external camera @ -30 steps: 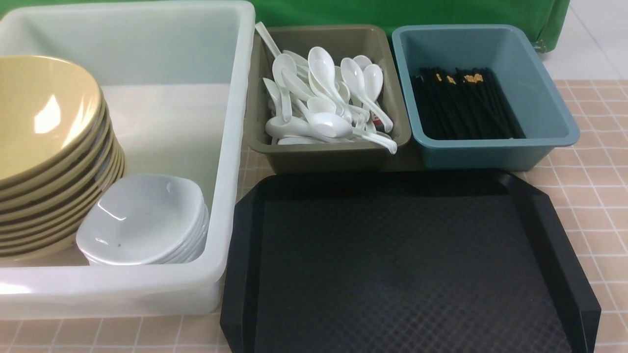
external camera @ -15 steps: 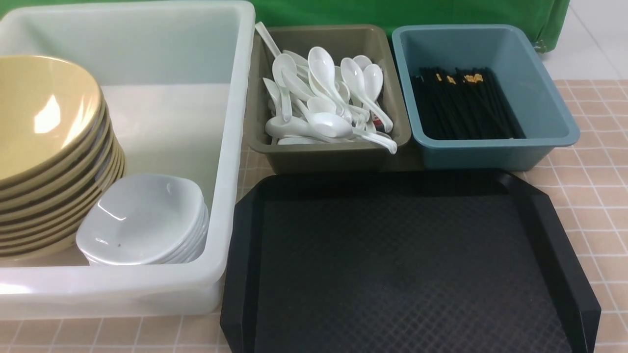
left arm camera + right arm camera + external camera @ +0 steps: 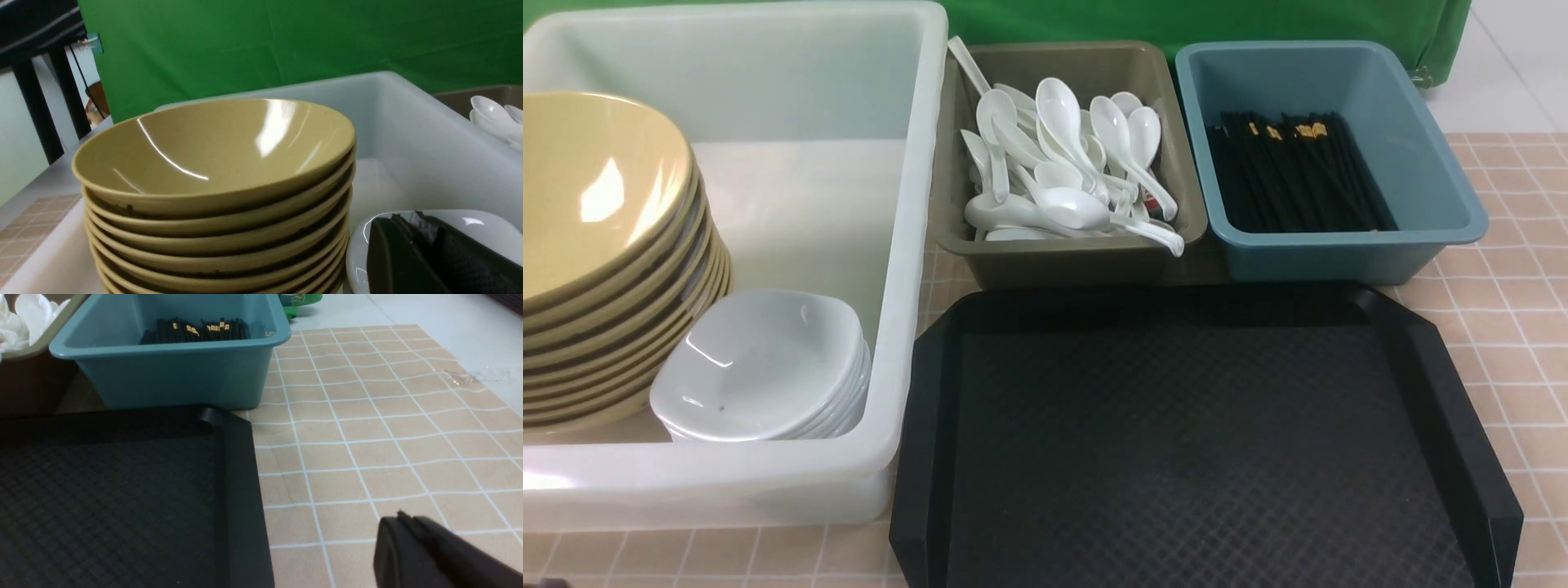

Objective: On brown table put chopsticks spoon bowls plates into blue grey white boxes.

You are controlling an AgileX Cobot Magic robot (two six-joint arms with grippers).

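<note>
On the tiled brown tabletop (image 3: 1511, 327), contents as follows. Large translucent white box (image 3: 907, 245), at the robot's left: one stack of mustard-yellow bowls (image 3: 605, 269) with dark rims, nested; just beside it, touching the stack's lower edge, one stack of small white plates (image 3: 760, 367). Grey-brown box (image 3: 1062, 261), centre rear: a loose heap of white spoons (image 3: 1062, 171), one handle leaning out over the far rim, another jutting past the near rim. Teal-blue box (image 3: 1339, 245), at the right, just beside the grey-brown one: black chopsticks (image 3: 1290, 175) with gold bands, lying lengthwise along the floor of the box. Black textured tray (image 3: 1201, 457), in front of the two small boxes: bare. Left end effector (image 3: 429, 261): dark finger parts visible in the left wrist view only, over the white plates beside the bowl stack; closed. Right end effector (image 3: 429, 555): one dark edge seen in the right wrist view above bare tiles beside the tray; state cannot be told.
</note>
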